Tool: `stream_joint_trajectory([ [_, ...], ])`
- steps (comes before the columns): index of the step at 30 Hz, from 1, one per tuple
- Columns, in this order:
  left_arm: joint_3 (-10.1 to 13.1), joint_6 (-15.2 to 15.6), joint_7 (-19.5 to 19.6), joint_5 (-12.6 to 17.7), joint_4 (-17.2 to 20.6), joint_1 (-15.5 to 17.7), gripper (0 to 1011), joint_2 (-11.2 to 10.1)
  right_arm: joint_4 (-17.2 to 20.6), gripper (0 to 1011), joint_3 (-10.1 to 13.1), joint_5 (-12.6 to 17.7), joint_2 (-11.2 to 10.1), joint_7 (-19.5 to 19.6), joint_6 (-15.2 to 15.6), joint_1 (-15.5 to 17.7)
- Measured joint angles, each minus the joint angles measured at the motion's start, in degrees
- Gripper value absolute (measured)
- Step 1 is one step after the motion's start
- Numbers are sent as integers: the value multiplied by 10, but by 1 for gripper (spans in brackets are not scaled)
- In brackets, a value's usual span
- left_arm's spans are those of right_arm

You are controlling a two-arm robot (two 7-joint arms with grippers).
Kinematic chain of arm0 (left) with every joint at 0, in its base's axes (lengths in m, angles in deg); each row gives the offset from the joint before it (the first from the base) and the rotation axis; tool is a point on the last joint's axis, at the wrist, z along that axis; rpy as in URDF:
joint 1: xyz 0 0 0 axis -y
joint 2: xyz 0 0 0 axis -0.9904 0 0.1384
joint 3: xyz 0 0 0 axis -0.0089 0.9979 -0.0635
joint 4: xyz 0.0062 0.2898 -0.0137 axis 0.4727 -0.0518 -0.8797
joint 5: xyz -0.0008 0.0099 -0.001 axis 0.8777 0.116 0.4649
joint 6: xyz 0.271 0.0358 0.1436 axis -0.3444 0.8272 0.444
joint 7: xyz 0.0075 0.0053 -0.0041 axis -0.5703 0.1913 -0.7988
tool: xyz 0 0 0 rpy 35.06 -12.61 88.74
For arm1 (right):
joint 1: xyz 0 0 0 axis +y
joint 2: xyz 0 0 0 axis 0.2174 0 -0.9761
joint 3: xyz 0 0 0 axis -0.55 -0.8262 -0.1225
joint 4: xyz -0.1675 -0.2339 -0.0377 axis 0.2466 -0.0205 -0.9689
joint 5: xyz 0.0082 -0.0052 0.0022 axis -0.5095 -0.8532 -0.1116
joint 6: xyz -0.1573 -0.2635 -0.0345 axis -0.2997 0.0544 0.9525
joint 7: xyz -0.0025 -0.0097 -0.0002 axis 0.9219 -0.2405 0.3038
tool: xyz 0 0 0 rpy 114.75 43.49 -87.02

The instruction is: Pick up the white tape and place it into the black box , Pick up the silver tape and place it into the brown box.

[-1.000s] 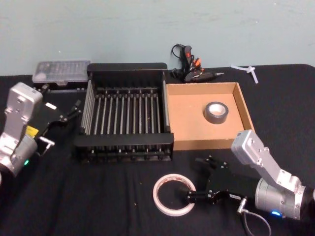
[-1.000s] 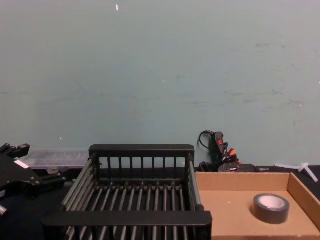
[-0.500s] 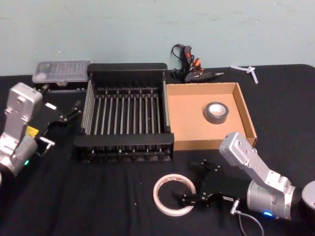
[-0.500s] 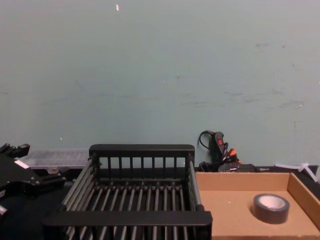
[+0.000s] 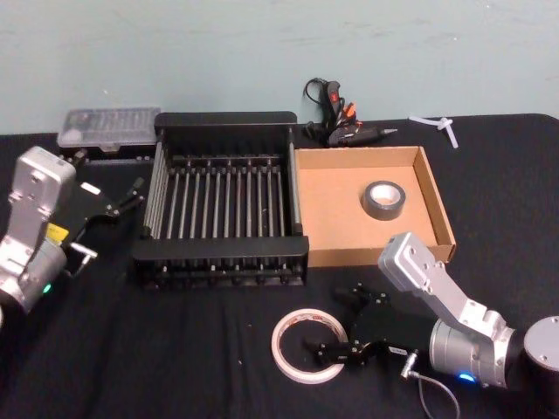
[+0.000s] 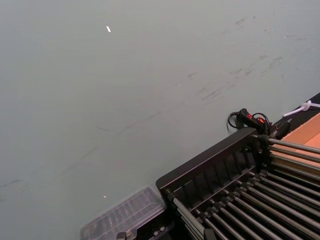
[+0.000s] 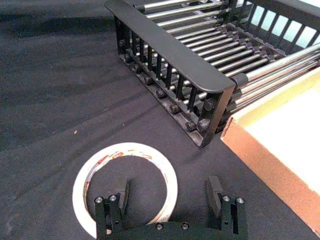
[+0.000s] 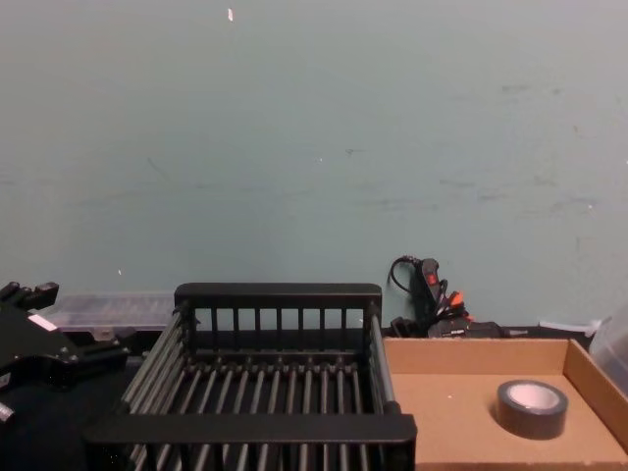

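Black cloth covers the table (image 5: 489, 175) I am working over, with a pale green wall behind it. From the head camera I see the white tape (image 5: 307, 346) lying flat on the cloth, near the front edge, in front of the black box (image 5: 223, 199) and apart from it. My right gripper (image 5: 336, 327) sits low at the tape's right side, its jaws spread wide. In the right wrist camera one finger (image 7: 121, 192) is inside the ring and the other stands outside it on the cloth, so the right part of the tape (image 7: 125, 187) lies between them; the jaws are not pressing on it, and I see nothing held.

The silver tape (image 5: 383, 200) lies flat inside the brown box (image 5: 437, 201), toward its far right part. That box sits just beside the black box, on its right, their walls close together. The black box has nothing in it.

My left gripper (image 5: 109, 205) is parked at the left of the table, beside the black box's left wall, jaws open and holding nothing.

Behind the boxes I see a clear plastic case (image 5: 109, 127) at the far left, a glue gun (image 5: 336, 113) behind the brown box, and a small white piece (image 5: 441, 125) at the far right.
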Motion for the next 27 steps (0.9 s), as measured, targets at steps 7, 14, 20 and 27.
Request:
stream_joint_trajectory([
  [7,0,0,0,0,0,0,1001,0,-1,1002,-2,-3,3,3,5,-1],
  [14,0,0,0,0,0,0,1001,0,-1,1002,-2,-5,5,5,9,-1],
  [20,0,0,0,0,0,0,1001,0,-2,1002,-3,-8,6,7,11,-1],
  [27,0,0,0,0,0,0,1001,0,-2,1002,-3,-11,6,7,11,-1],
])
